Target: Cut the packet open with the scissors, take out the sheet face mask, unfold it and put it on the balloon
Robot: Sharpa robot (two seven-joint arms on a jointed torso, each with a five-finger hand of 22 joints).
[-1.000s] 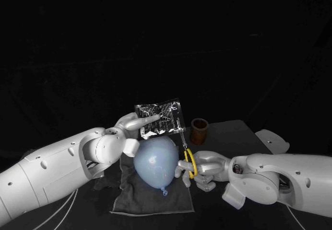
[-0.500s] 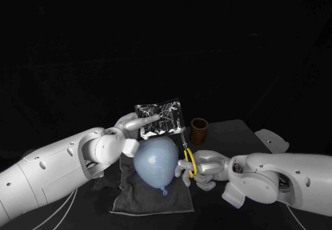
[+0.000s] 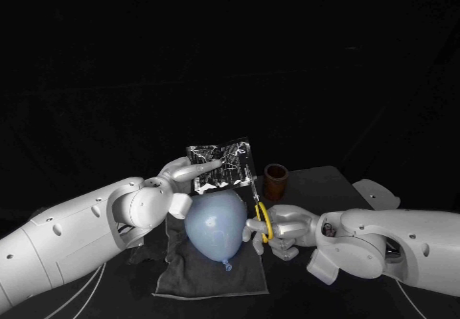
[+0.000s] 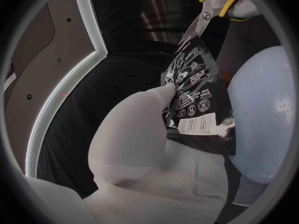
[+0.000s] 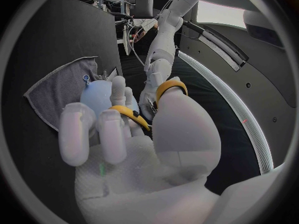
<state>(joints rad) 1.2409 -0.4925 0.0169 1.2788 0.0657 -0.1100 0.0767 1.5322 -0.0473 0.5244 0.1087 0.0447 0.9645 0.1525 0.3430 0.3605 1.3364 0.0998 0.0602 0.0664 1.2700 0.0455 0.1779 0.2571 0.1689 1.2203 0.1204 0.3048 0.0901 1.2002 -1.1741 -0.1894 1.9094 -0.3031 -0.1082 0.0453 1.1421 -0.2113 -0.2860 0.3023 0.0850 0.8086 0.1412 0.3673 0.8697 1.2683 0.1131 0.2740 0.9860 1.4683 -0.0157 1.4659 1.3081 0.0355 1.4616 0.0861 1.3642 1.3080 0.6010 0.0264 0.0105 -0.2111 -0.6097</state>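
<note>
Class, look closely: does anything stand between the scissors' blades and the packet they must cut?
Nothing visible does. The scissors in the right hand reach the edge of the packet the left hand holds up; the balloon sits below them.

Glossy, crinkled film packet (image 3: pixel 221 165). Smooth rubber balloon (image 3: pixel 217 222), soft sheen. Matt grey woven cloth (image 3: pixel 206 272), slightly rumpled. Bright metal blades, yellow plastic handles on scissors (image 3: pixel 257 203).
</note>
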